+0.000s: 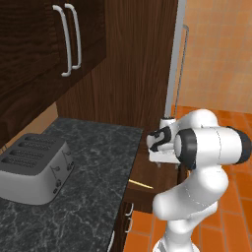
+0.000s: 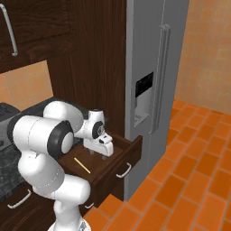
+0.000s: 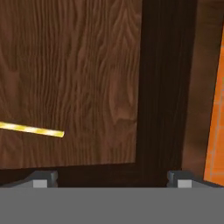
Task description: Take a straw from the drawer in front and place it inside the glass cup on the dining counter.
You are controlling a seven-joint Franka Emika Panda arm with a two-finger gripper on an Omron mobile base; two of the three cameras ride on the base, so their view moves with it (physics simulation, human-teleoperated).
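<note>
The drawer (image 2: 118,159) stood pulled out from the dark wooden cabinet run, its brown floor exposed and its small curved silver handle (image 2: 124,170) facing the orange tiled floor (image 2: 189,180). The straw (image 2: 82,165), a thin pale yellow stick, lay flat on the drawer floor toward the side nearest the black speckled counter (image 1: 93,172); in the left base view a short length of it (image 1: 140,184) showed just past the counter's edge. The gripper (image 2: 100,153) hung over the drawer's interior, pointing down, apart from the straw and off to the side of it, nearer the drawer's front. In the hand view its two dark fingertips (image 3: 43,178) stood wide apart at the bottom with nothing between them, so the gripper was released and empty; the straw's end (image 3: 33,129) reached in from the left edge of that view, above the left tip and clear of it. A silver four-slot toaster (image 1: 32,167) sat on the black counter, below upper cabinet doors with long vertical handles (image 1: 69,39). A grey refrigerator (image 2: 153,90) with a dispenser panel stood just beside the open drawer.
</note>
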